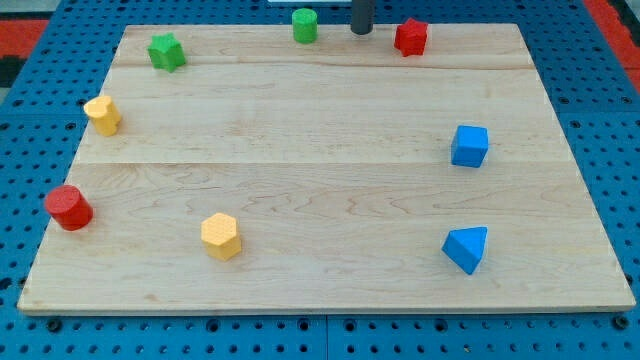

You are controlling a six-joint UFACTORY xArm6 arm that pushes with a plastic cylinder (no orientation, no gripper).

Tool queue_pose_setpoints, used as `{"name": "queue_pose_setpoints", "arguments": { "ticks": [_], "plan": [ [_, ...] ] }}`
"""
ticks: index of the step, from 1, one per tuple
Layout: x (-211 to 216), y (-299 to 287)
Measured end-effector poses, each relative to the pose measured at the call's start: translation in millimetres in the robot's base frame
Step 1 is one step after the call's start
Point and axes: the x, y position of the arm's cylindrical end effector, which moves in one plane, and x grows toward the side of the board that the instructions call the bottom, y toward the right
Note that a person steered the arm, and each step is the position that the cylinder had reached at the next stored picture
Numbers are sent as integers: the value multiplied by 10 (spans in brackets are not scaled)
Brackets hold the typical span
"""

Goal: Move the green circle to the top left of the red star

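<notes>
The green circle (305, 25), a short green cylinder, stands at the view's top edge of the wooden board, just left of centre. The red star (410, 37) sits to its right, also near the top edge. My tip (361, 32) is the lower end of a dark rod that comes down from the view's top, between the two. It stands right of the green circle and left of the red star, apart from both.
A green star (166, 51) sits at top left, a yellow block (103, 115) at left, a red cylinder (68, 207) at the left edge, a yellow hexagon (221, 236) at lower left, a blue cube (470, 146) at right, a blue triangle block (467, 248) at lower right.
</notes>
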Motion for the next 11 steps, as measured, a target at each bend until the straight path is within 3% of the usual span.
{"name": "queue_pose_setpoints", "arguments": {
  "ticks": [1,2,3,4,5,6,7,8,9,10,11],
  "plan": [
    [65,-287],
    [600,-777],
    [405,-1472],
    [20,-1510],
    [1,-1139],
    [49,-198],
    [507,-343],
    [1153,538],
    [864,1181],
    [7,1828],
    [-7,1752]
  ]
}}
